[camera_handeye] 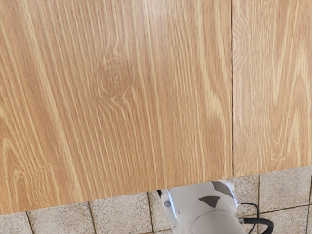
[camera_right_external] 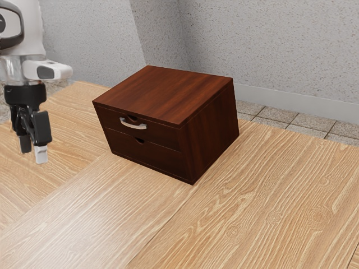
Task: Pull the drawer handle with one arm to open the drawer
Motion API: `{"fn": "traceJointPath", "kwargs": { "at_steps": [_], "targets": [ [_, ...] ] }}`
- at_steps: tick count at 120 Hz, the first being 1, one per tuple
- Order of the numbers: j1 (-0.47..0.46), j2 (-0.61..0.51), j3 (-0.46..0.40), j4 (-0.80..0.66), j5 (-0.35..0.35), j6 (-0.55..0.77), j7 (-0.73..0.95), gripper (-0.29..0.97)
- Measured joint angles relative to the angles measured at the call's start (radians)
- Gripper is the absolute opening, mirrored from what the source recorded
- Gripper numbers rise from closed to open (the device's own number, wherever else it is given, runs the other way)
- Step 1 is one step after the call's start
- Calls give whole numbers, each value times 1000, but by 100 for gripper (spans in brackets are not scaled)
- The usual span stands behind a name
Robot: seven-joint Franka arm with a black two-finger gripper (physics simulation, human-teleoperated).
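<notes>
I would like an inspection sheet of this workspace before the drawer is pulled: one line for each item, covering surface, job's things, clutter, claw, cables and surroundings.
Surface: wooden table, pale planks.
Job's things: dark wooden cabinet stands on the table; upper drawer looks shut and carries a pale handle; lower drawer looks shut, with a small notch and no handle seen.
Clutter: nothing seen.
Claw: claw is open and holds nothing; it hangs above the table at the exterior view's left of the cabinet, apart from the handle.
Cables: thin black cable beside the arm's white base.
Surroundings: grey wall, pale skirting, tiled floor.
</notes>
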State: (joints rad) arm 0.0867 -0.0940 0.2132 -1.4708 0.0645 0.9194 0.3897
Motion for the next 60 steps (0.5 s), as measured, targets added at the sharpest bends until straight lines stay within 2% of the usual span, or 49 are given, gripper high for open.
{"fn": "traceJointPath", "kwargs": {
  "at_steps": [16, 21, 25, 32, 46, 60],
  "targets": [
    [-21, 4, 3, 16, -10, 185, 162, 68],
    [-15, -1, -9, 22, 14, 234, 232, 68],
    [-10, -3, -22, 24, 23, 281, 305, 68],
    [3, -12, -34, 3, -5, 380, 456, 68],
    [27, -1, -39, -82, -34, 645, 765, 68],
    [191, 72, -186, -87, -67, 823, 1022, 68]
  ]
}}
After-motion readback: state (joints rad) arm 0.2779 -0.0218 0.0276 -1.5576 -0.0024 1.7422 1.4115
